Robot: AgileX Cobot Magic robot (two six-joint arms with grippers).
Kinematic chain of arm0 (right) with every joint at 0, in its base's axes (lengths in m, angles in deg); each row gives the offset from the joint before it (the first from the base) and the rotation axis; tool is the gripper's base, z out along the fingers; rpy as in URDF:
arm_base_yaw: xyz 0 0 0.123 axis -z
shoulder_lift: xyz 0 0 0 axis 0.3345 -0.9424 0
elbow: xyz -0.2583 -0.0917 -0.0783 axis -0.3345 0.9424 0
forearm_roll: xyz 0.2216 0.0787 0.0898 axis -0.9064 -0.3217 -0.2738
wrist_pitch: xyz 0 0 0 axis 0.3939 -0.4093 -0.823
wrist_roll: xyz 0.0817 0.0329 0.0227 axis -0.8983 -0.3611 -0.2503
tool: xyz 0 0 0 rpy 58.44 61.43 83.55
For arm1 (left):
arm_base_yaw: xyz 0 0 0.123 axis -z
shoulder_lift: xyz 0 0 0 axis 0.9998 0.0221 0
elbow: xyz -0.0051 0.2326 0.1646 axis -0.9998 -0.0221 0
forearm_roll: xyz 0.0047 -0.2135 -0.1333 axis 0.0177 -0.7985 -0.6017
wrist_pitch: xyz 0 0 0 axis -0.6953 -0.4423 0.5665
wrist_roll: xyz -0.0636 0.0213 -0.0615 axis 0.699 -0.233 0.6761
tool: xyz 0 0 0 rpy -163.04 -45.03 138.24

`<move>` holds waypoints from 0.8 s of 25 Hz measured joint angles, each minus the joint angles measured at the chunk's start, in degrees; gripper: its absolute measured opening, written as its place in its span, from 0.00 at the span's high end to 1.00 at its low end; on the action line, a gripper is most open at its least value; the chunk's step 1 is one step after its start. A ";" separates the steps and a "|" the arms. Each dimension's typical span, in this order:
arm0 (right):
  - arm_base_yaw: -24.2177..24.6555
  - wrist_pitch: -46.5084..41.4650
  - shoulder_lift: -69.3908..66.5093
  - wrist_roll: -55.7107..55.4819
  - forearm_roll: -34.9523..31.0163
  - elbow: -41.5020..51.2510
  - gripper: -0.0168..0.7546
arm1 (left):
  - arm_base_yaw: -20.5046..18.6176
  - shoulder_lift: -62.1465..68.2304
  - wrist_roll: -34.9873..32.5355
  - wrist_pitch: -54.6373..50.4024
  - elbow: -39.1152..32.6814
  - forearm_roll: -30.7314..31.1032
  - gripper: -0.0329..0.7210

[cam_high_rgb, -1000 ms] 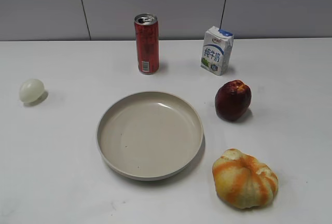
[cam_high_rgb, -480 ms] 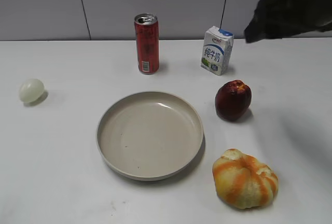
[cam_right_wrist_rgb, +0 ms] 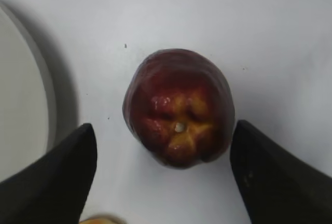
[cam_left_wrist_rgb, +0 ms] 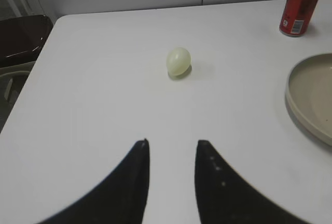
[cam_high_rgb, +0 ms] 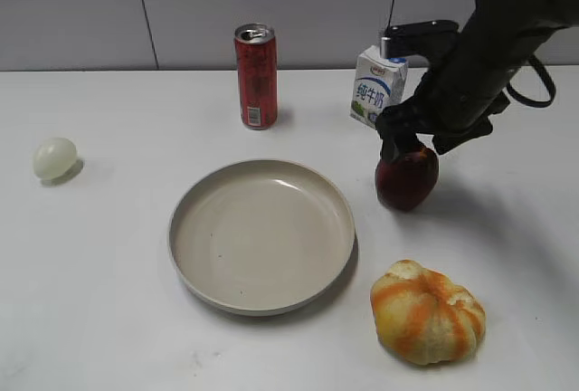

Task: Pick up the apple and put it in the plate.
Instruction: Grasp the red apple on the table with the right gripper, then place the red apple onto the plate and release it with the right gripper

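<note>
The dark red apple (cam_high_rgb: 406, 178) stands on the white table right of the beige-grey plate (cam_high_rgb: 261, 233). In the right wrist view the apple (cam_right_wrist_rgb: 178, 107) shows its yellowish dimpled top between the two wide-open fingers of my right gripper (cam_right_wrist_rgb: 163, 130). The fingers do not touch it. In the exterior view my right gripper (cam_high_rgb: 409, 142) hangs directly over the apple's top. The plate's rim (cam_right_wrist_rgb: 39, 58) shows at the left of the right wrist view. My left gripper (cam_left_wrist_rgb: 171, 143) is open and empty over bare table, out of the exterior view.
A red can (cam_high_rgb: 256, 76) and a milk carton (cam_high_rgb: 377, 88) stand behind the plate. An orange-yellow pumpkin-like fruit (cam_high_rgb: 426, 312) lies at the front right. A pale ball (cam_high_rgb: 54, 157) lies at the far left, also in the left wrist view (cam_left_wrist_rgb: 178, 60).
My right arm has come in from the upper right and dropped down over the apple. The apple, the plate and the other objects have not moved.
</note>
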 joint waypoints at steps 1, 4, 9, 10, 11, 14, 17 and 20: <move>0.00 0.30 -0.56 0.00 0.20 -0.04 0.16 | 0.00 0.00 0.00 0.00 0.00 0.00 0.64; 0.00 1.38 -1.97 -0.05 0.58 -0.15 0.19 | 0.00 0.00 0.00 0.00 0.00 0.00 0.64; 0.00 1.70 -2.61 -0.05 1.67 -0.45 0.28 | 0.00 0.00 0.00 0.00 0.00 0.00 0.64; -0.05 1.60 -2.62 -0.05 2.07 -0.66 0.28 | 0.00 0.00 0.00 0.00 0.00 0.00 0.64; -0.10 1.09 -2.77 -0.05 2.38 -1.03 0.28 | 0.00 0.00 0.00 0.00 0.00 0.00 0.64; -0.10 -3.12 -2.82 -0.05 3.13 -3.95 0.28 | 0.00 0.00 0.00 0.00 0.00 0.00 0.64; -0.10 -9.31 -1.97 -0.05 2.64 -8.41 0.28 | 0.00 0.00 0.00 0.00 0.00 0.00 0.64; -0.23 -15.60 0.09 -0.05 -1.19 -14.19 0.28 | 0.00 0.00 0.00 0.00 0.00 0.00 0.64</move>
